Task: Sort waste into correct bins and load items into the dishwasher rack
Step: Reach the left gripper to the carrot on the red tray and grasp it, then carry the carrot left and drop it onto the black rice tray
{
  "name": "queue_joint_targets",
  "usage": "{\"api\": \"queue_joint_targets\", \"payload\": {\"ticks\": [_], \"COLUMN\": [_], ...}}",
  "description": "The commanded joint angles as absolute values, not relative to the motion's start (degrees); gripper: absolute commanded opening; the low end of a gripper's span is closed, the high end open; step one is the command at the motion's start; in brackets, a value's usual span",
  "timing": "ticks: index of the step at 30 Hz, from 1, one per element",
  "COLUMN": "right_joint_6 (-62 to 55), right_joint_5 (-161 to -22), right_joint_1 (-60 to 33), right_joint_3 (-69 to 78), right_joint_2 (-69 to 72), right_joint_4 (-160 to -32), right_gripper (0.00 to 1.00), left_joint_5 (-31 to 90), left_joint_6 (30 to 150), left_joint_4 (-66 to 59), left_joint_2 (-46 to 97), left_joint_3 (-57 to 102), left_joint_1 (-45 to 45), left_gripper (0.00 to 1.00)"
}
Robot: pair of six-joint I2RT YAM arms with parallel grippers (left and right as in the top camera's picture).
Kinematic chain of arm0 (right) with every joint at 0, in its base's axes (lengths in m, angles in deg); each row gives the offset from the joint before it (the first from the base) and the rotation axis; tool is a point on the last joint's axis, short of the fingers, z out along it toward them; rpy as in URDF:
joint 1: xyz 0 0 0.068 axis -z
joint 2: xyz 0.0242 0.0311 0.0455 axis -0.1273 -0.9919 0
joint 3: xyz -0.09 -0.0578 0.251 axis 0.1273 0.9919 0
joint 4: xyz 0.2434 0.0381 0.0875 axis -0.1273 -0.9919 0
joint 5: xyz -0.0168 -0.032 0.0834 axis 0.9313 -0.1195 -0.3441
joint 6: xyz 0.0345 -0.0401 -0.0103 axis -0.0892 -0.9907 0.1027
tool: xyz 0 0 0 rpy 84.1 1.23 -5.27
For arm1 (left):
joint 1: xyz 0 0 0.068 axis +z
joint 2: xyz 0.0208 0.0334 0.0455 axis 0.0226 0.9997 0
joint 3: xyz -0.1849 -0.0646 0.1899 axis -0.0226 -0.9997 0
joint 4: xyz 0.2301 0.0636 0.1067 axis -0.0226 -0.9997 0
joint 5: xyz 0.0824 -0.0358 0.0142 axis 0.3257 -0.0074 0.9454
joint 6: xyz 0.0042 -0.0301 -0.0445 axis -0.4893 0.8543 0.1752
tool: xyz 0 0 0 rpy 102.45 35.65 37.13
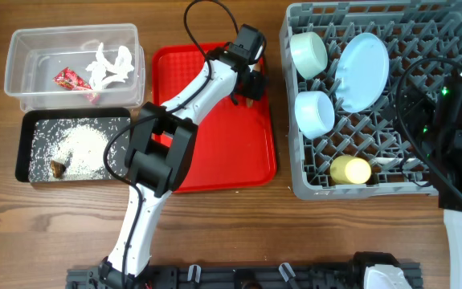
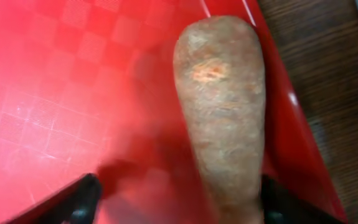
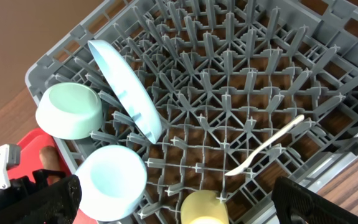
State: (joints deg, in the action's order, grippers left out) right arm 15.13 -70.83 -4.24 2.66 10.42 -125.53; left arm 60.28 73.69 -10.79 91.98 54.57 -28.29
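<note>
Carrot stick (image 2: 222, 106) lies on the red tray (image 2: 54, 93) between the parted jaws of my left claw (image 2: 179, 186), close against one finger (image 2: 284, 205), unclamped: straddled for a pinch, I judge. Right claw (image 3: 179, 199) gapes empty above rack (image 3: 241, 93).

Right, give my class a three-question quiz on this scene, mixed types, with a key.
1. True or false: the white plastic spoon lies inside the large grey plastic dishwasher rack.
2. The orange-brown carrot-like stick lies on: A the flat red serving tray; B the clear plastic tub; C the black tray.
3. How many bowls sit in the rack?
Key: 1 true; 2 A; 3 two: pale green bowl, pale blue bowl.
</note>
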Motion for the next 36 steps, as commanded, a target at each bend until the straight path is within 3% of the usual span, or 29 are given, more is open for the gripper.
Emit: {"api": "queue_joint_targets", "payload": {"ticks": [1, 4, 7, 8, 14, 22, 28, 31, 33, 36], "right_joint_6": [14.0, 14.0, 14.0, 14.0, 14.0, 14.0, 14.1, 14.2, 14.2, 14.2], "right_joint_5": [-71.1, -71.1, -71.1, -71.1, -71.1, -71.1, -71.7, -71.8, -73.0, -74.5], "right_joint_1": [-4.2, -4.2, -4.2, -4.2, -4.2, -4.2, -4.2, -4.2, -4.2, -4.2], "right_joint_3": [2.0, 2.0, 2.0, 2.0, 2.0, 2.0, 2.0, 2.0, 2.0, 2.0], "right_joint_2": [10.3, 10.3, 10.3, 10.3, 10.2, 9.0, 6.9, 6.3, 6.1, 6.0], "right_joint_4": [-125.8, -126.0, -125.9, -125.9, -125.8, -125.7, -125.6, -125.3, -124.8, -124.2], "right_gripper": [1.00, 1.00, 1.00, 1.00, 1.00, 1.00, 1.00, 1.00, 1.00, 1.00], "left_joint_5": [61.0, 61.0, 61.0, 61.0, 62.4, 73.4, 74.0, 73.8, 73.4, 73.4], "left_joint_6": [73.6, 73.6, 73.5, 73.5, 73.8, 89.0, 104.6, 118.9, 130.2, 136.1], "left_joint_4": [-10.1, -9.5, -9.8, -9.9, -11.7, -24.5, -40.5, -48.1, -50.5, -46.6], "left_joint_2": [93.4, 93.4, 93.4, 93.3, 87.0, 66.4, 58.5, 58.8, 59.0, 59.0], "left_joint_3": [55.4, 55.5, 55.5, 55.5, 55.6, 55.6, 55.6, 54.5, 51.0, 43.2], "left_joint_1": [-28.2, -28.2, -28.2, -28.2, -27.4, -18.1, -3.1, 5.0, 9.2, 12.1], "left_gripper": [0.63, 0.27, 0.06, 0.04, 0.04, 0.04, 0.04, 0.04, 0.04, 0.07]}}
